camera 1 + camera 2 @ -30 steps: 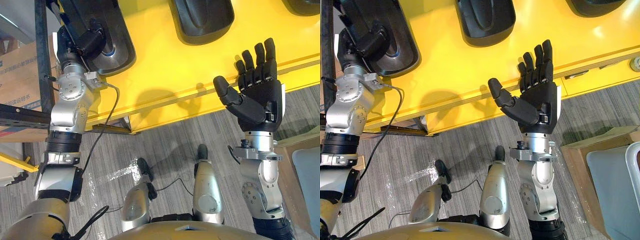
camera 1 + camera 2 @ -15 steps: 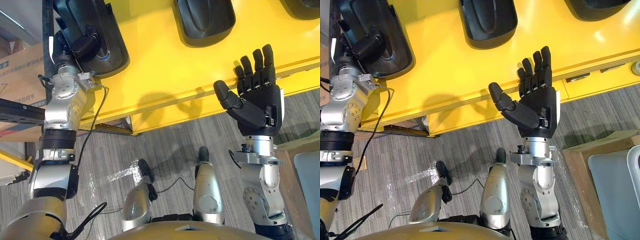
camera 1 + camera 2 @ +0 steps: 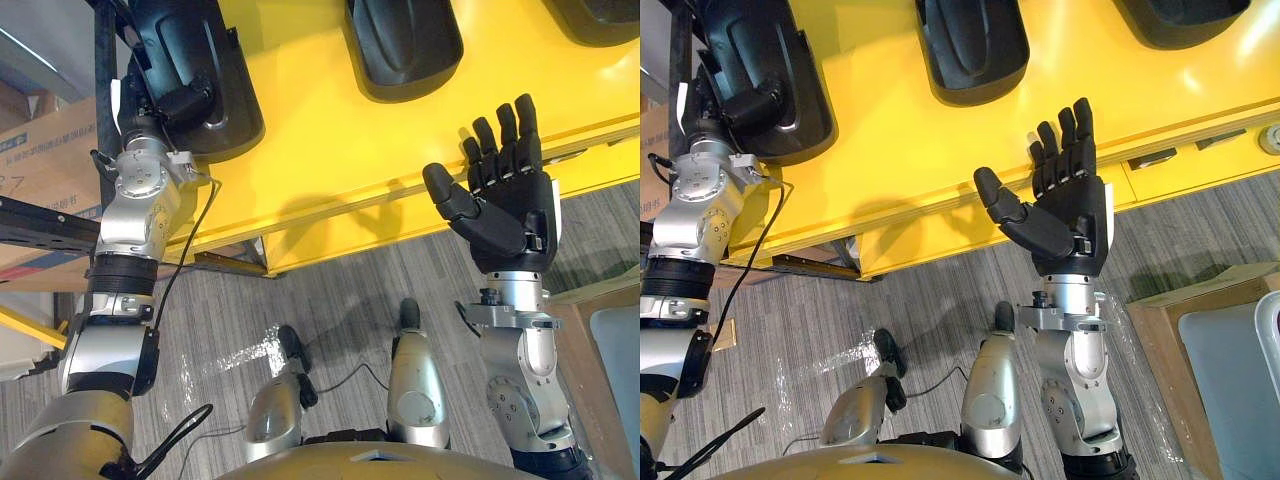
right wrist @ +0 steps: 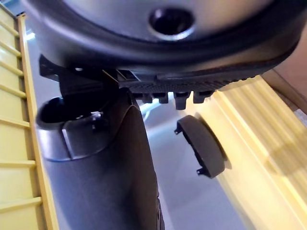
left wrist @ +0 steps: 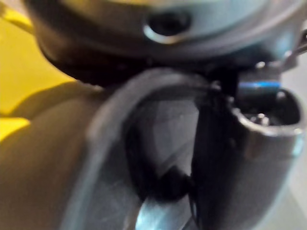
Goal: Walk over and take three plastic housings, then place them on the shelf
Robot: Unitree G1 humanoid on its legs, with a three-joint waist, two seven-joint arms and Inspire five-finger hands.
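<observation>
Fingers (image 3: 503, 135) of the right hand (image 3: 510, 215) are straight and empty over the yellow table's (image 3: 320, 140) front edge; the left hand (image 3: 180, 100) has opened to let go of the plastic housing (image 3: 195, 40) at the table's left end; I'd draw that hand away and leave the housing on the table.

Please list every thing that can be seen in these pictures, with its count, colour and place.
table: one, yellow, across the top.
plastic housings: three, black, on the table: left housing, middle housing, right housing at the view's edge.
metal frame: one, black, far left.
floor: grey, striped.
cardboard boxes: two, brown: left box behind the frame, right box on the floor.
left hand: dark, on the left housing.
right hand: dark, open, empty, raised at the table's edge.
</observation>
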